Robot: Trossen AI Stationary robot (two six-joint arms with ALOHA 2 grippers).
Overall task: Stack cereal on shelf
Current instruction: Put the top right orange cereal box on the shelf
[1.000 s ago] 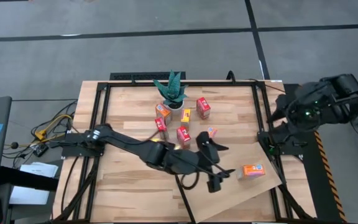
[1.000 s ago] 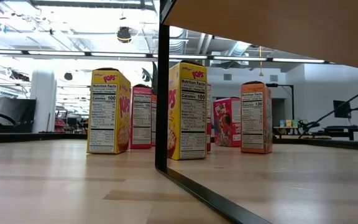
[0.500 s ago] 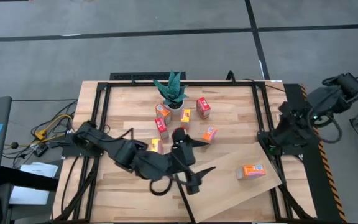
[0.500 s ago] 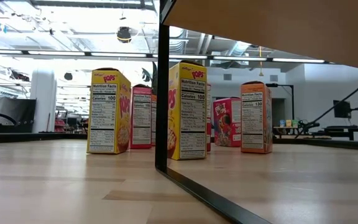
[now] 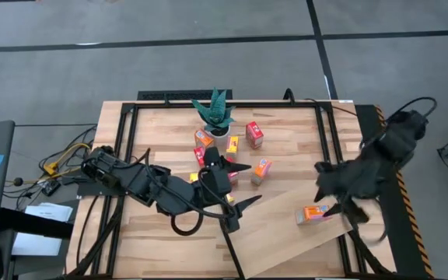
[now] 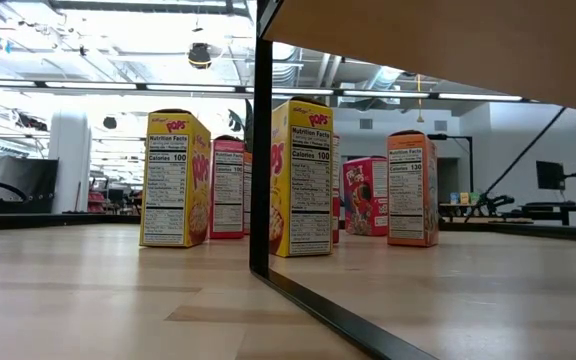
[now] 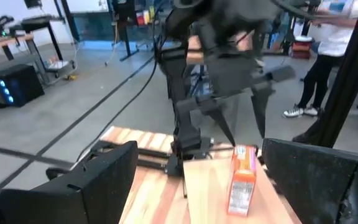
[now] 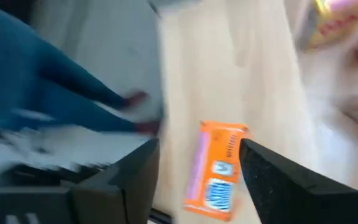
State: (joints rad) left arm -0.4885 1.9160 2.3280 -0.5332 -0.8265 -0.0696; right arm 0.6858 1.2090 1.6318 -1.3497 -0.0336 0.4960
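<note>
One orange cereal box [image 5: 314, 214] stands upright on the shelf [image 5: 286, 241], the pale board that rests across the tabletop's right front corner. The other cereal boxes [image 5: 229, 148] stand in a loose group on the tabletop [image 5: 146, 140] near its back edge, just in front of the potted plant [image 5: 215, 115]; none of them is on the board.

The right gripper [image 5: 341, 208] hangs just beside the orange box, above the board's right end. In the right wrist view the box [image 8: 215, 171] shows between its two fingers [image 8: 272, 180], which stand apart and empty. The left gripper [image 5: 236, 187] is over the middle of the tabletop, close to the standing group, its jaws spread wide and holding nothing.

The step in hand seems to be the grasp of the orange box. Next, the right gripper probably must come down around the box's narrow sides and close without pushing it off the board edge.
</note>
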